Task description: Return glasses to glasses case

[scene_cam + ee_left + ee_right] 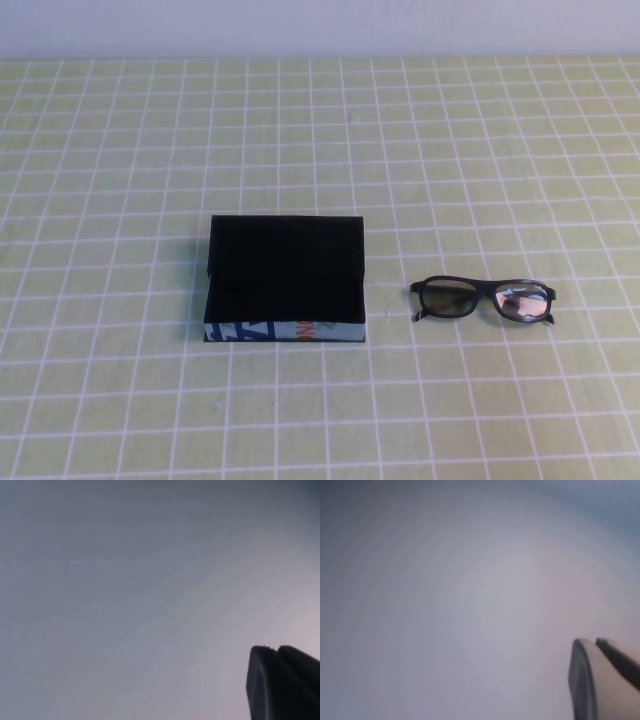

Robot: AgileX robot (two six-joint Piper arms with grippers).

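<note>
- Glasses point(482, 301) lie on the tabletop point(320, 140), at about 3 o'clock from the case point(286, 280), near it but not touching. Arms look folded behind the front, right lens catching glare. Resting flat and free, so likely an easy top-down or frame-edge pick.
- Case sits left of centre, lid flap thrown back toward 12 o'clock, black interior facing up. Printed blue/white/orange side faces 6 o'clock. Open mouth means no lid step is needed before the drop-in; judging by this, only pick and place remain.
- Glasses are narrower than the case, long axis roughly parallel to it, so little rotation should be needed.
- Left pincer point(282, 680): out of the high view; wrist view shows only dark finger tips against a blank grey-white background, well away from the tabletop. It is closed.
- Right pincer point(602, 677): same, pale tips against blank background, not over the work area. Also closed.
- Both arms are moving; task not started. Right arm is the nearer side for the glasses.
</note>
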